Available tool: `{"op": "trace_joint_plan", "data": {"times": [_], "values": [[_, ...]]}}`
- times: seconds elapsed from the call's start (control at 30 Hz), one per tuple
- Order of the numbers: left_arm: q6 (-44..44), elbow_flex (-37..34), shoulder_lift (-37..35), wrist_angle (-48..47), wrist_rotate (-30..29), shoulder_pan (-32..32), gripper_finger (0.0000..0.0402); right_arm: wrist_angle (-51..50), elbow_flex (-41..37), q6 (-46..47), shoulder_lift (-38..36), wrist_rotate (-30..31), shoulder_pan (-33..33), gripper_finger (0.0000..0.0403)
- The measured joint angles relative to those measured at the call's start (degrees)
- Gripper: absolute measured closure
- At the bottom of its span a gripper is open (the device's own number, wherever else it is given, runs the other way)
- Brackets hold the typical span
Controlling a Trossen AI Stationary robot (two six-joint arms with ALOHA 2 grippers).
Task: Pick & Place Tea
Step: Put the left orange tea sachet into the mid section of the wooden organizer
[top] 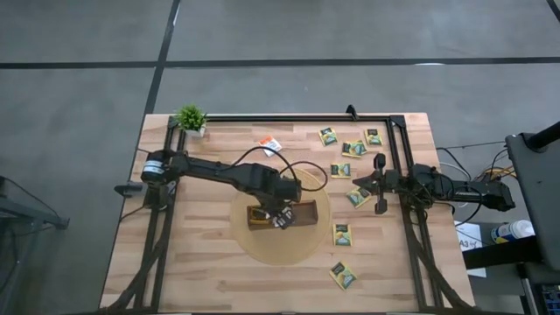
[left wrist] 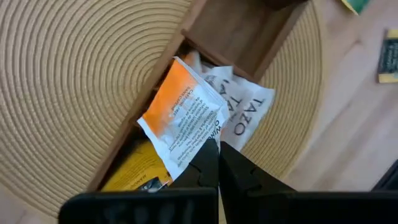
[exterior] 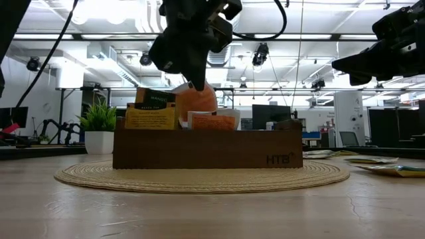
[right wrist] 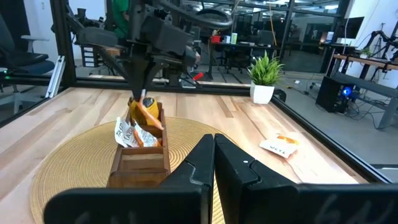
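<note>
A long brown wooden tray (top: 306,214) stands on a round woven mat (top: 280,249) at the table's middle. It holds a yellow tea sachet (exterior: 151,114) and white-and-orange ones (exterior: 212,122). My left gripper (top: 280,219) hangs over the tray's left part, pointing steeply down, shut on a white-and-orange tea sachet (left wrist: 183,115). Several dark green and yellow sachets (top: 353,148) lie flat on the table's right half. Another white-and-orange sachet (top: 271,143) lies near the far edge. My right gripper (right wrist: 214,152) waits shut and level at the right edge, holding nothing. My left gripper pinches the white-and-orange sachet by one edge near a corner (left wrist: 202,142) between its two fingertips. The fingers come from above, pointing steeply down. The sachet hangs tilted below them; its lower end (exterior: 198,105) dips behind the sachets in the tray. Whether it rests there I cannot tell.
A small potted plant (top: 191,118) stands at the far left corner. A black frame rail (top: 289,118) runs along the far edge and down both sides. My right arm (top: 437,185) lies level over the right edge, next to a sachet (top: 357,197).
</note>
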Motion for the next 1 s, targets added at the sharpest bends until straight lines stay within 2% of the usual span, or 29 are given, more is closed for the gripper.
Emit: {"op": "trace_joint_plan", "data": {"times": [0.27, 0.5, 0.7, 1.0], "values": [[1.29, 2.37, 0.46, 0.58, 2.42, 0.11, 0.0401, 0.01, 0.01, 0.00, 0.02, 0.00, 0.00, 0.0394], [2.43, 4.92, 4.72, -1.88, 5.76, 1.36, 0.0401, 0.02, 0.01, 0.00, 0.00, 0.00, 0.00, 0.0394], [5.41, 7.53, 7.56, -3.34, 7.02, 3.09, 0.0401, 0.00, 0.01, 0.00, 0.03, 0.02, 0.00, 0.0394], [8.27, 10.70, 7.93, -2.58, 7.76, 3.07, 0.0401, 0.01, -0.01, 0.00, 0.02, -0.04, 0.00, 0.0394]]}}
